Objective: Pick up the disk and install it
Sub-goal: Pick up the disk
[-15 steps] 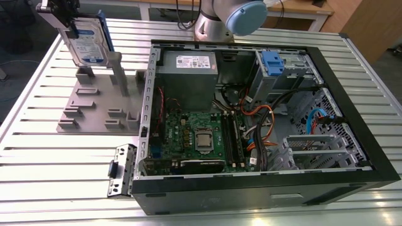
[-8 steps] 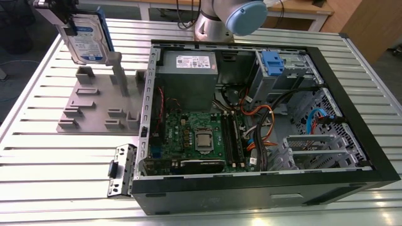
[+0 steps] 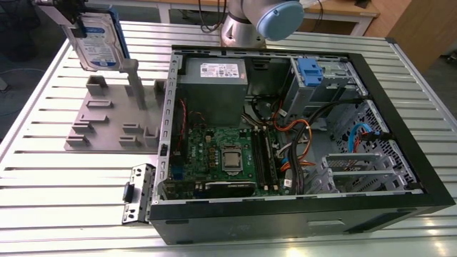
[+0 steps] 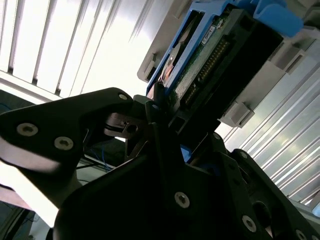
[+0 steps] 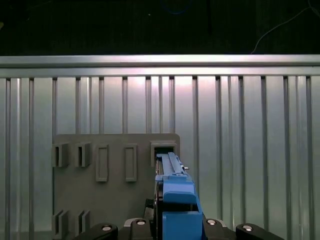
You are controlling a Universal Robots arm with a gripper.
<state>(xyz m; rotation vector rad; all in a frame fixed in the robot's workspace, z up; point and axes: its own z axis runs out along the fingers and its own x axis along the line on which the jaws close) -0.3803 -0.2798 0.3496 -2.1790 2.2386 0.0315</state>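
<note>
Black end effector (image 4: 157, 112) holds disk (image 3: 96, 40) upright above fixture (image 3: 107, 115).

Exterior view: off the arm and high over the counter (image 3: 43, 187), looking down at a slant. It is wide, taking in the open computer case (image 3: 286, 222), the grey fixture plate (image 3: 100, 115) and, upper left of the frame, the disk (image 3: 96, 43).
First wrist view: looks straight down past the disk's edge onto plate and slats.
Second wrist view: very near, sighting along the pincer (image 4: 155, 105) to the disk.
Shared: the disk in all three; the plate in the exterior and first wrist views.
</note>
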